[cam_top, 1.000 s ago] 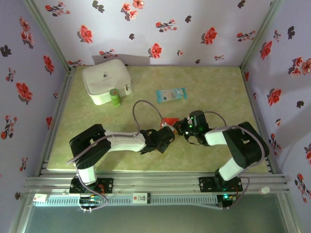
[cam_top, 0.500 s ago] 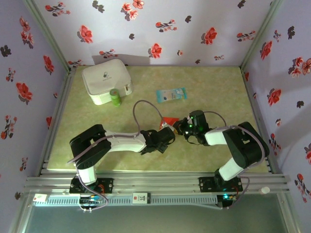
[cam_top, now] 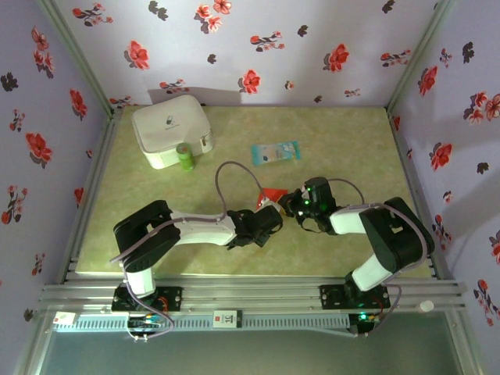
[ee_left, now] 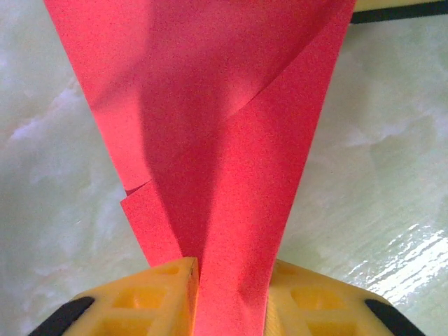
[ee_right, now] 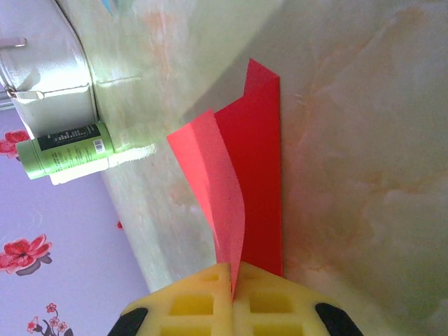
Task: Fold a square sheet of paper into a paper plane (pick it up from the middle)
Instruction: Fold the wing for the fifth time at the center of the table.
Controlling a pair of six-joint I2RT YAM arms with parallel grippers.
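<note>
The square sheet of paper (ee_left: 224, 140), folded to a narrow wedge w/ one layer curling loose, lies mid-table (cam_top: 351, 141) between the arms. Step, I'd judge: mid-fold, setting a flap crease. The left gripper (ee_left: 231, 280) is clamped on its narrow end; the right gripper (ee_right: 232, 280) is pinched tight on the loose layer's edge. Next needs that layer laid flat & aligned w/o tearing. Both arms reach low, wrists angled inward, nearly meeting.
</note>
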